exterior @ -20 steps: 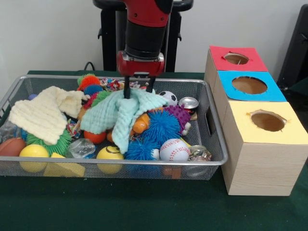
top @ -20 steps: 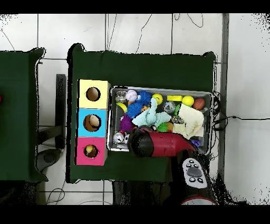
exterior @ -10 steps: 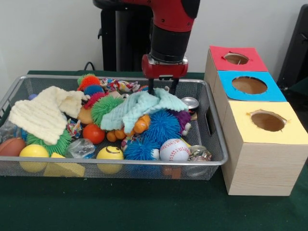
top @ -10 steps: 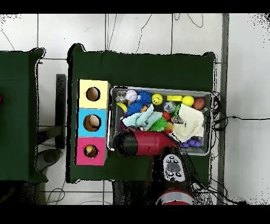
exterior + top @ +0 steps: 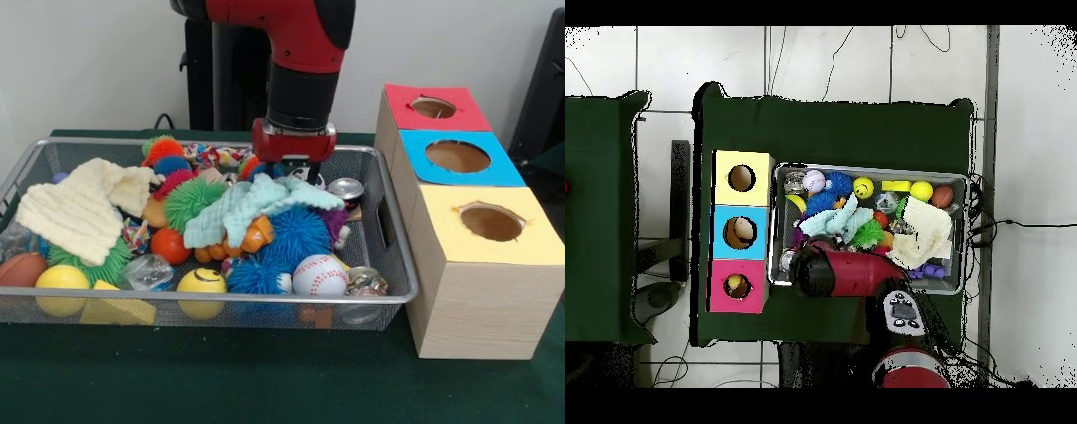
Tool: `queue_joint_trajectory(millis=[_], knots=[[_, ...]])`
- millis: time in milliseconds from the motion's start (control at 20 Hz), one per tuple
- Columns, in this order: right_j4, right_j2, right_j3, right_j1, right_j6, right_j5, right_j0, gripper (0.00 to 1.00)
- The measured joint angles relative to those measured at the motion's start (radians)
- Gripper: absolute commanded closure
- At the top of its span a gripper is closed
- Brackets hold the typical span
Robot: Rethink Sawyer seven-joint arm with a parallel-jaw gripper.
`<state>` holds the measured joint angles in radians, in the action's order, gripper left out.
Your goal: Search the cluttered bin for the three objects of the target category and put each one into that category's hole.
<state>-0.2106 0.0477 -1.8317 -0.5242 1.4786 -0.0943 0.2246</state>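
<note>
A red robot arm's tool (image 5: 295, 170) is hovering over a mint cloth (image 5: 256, 203) in the wire bin (image 5: 388, 265); its grip cannot be told. Lifting straight up should avoid snagging toys.

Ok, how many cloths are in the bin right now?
2. The cream cloth lies at the front view's left end; the mint cloth is draped mid-bin under the hand. Others may be buried.

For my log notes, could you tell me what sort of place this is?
Probably a robotics lab sorting bench: a red arm works over a wire bin of mixed toys on a green-covered table, beside a wooden box with three coloured holes.
</note>
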Motion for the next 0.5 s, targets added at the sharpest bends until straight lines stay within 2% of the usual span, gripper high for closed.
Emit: queue_joint_trajectory(millis=[250,500], knots=[[0.000,-0.019,0.000,0.014,0.000,0.014,0.046,0.00],[0.000,-0.076,0.000,0.008,0.000,-0.028,0.119,0.00]])
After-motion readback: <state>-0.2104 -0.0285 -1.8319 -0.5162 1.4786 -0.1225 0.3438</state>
